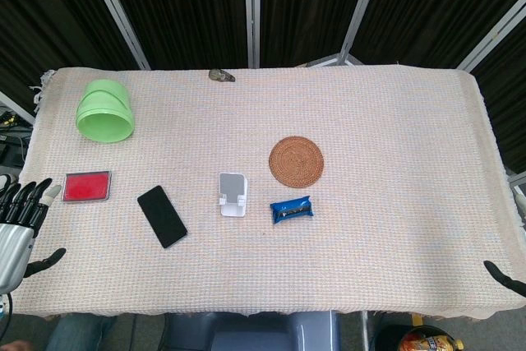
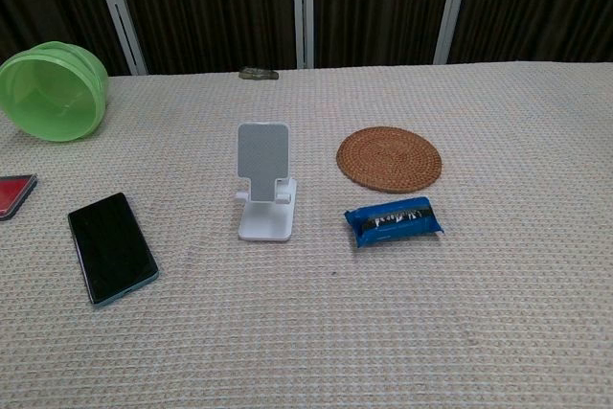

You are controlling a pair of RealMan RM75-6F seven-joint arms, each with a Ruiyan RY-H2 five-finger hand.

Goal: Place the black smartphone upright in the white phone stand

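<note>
The black smartphone [image 1: 162,216] [image 2: 111,246] lies flat on the cloth, screen up, left of the white phone stand [image 1: 233,194] [image 2: 264,184]. The stand is upright and nothing rests in it. My left hand [image 1: 20,223] hovers at the table's front left corner, fingers spread and holding nothing, well to the left of the phone. Of my right hand [image 1: 504,276] only a dark fingertip shows at the front right edge, far from both objects. The chest view shows neither hand.
A green bowl [image 1: 105,111] [image 2: 53,90] lies on its side at the back left. A red flat case [image 1: 86,187] sits near the left hand. A round woven coaster [image 1: 296,161] [image 2: 389,158] and a blue snack packet [image 1: 292,209] [image 2: 395,220] lie right of the stand.
</note>
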